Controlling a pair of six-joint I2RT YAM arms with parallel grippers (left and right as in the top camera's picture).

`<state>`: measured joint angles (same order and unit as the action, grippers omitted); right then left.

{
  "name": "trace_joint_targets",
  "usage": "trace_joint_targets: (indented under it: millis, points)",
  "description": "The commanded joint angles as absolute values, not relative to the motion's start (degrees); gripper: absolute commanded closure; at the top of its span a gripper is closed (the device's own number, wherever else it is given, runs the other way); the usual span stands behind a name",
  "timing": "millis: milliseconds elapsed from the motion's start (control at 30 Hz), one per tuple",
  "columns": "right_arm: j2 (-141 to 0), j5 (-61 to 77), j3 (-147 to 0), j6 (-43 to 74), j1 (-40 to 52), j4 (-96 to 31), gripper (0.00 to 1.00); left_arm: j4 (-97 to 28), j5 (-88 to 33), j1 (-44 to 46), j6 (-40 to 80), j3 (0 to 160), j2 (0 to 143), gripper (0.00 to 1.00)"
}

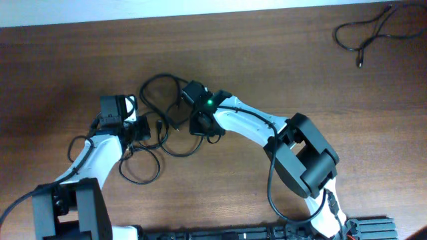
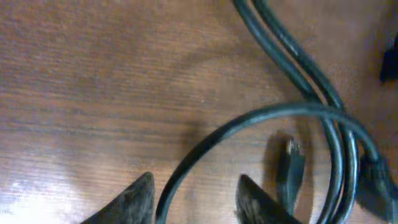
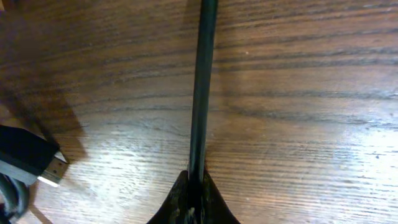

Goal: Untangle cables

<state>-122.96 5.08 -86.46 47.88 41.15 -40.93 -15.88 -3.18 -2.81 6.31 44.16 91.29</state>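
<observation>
Cable loop (image 2: 261, 113) lies between half-open left jaws, not clamped; right jaws pinched tight on straight cable (image 3: 203, 81).

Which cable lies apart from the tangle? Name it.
The cable at the far right: it lies alone, while the others bunch in the central tangle.

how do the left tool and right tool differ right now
The left tool has its fingers apart, while the right tool is pinched shut. A curved cable loop passes between the left tool's fingers without being gripped, whereas the right tool clamps a straight cable that runs away from its tips. Both are down close to the wooden table.
</observation>
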Motion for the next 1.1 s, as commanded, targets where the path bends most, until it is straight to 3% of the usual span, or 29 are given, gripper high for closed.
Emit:
trace_joint_targets:
  millis: [0, 67, 100, 167, 267, 467, 567, 767, 900, 1067]
  points:
    - [-125.82, 5.85, -84.86, 46.72, 38.41, -44.23, 0.96, -10.85, -3.81, -3.03, 12.97, 39.48, 91.09, 0.61]
    - [-125.64, 7.77, -84.88, 43.13, 36.95, -45.04, 0.96, -7.22, -3.73, -3.03, 13.91, 36.38, 91.18, 0.61]
    - [-125.54, 9.02, -84.99, 40.56, 36.36, -45.06, 0.96, -6.44, -3.22, -3.03, 13.91, 35.57, 91.18, 0.69]
    - [-124.53, 9.89, -85.08, 35.03, 34.89, -45.39, 0.96, -6.68, -0.86, -3.03, 13.89, 35.29, 91.15, 1.0]
    - [-121.21, 8.36, -85.1, 27.46, 30.81, -49.01, 0.96, -6.5, 1.39, -3.14, 13.89, 35.59, 91.11, 1.0]
    - [-108.03, -11.94, -85.1, 26.76, 12.14, -59.24, 0.96, -10.22, 1.37, -8.86, 14.98, 38.17, 86.91, 1.0]
    - [-100.88, -12.05, -85.1, 26.79, 0.8, -59.42, 0.96, -10.81, 2.98, -12.6, 15.55, 38.17, 84.42, 1.0]
    - [-91.83, -7.01, -85.08, 26.79, -18.33, -60.03, 0.96, -11.49, 7.29, -19.9, 28.01, 38.17, 83.88, 1.0]
    - [-92.01, -0.08, -85.06, 26.68, -20.21, -59.79, 0.96, -9.34, 0.21, -20.4, 30.39, 38.17, 83.88, 1.0]
    - [-92.42, 4.23, -84.73, 22.46, -12.25, -57.87, 0.96, 4.14, -25.91, -20.18, 28.18, 38.17, 83.88, 1.0]
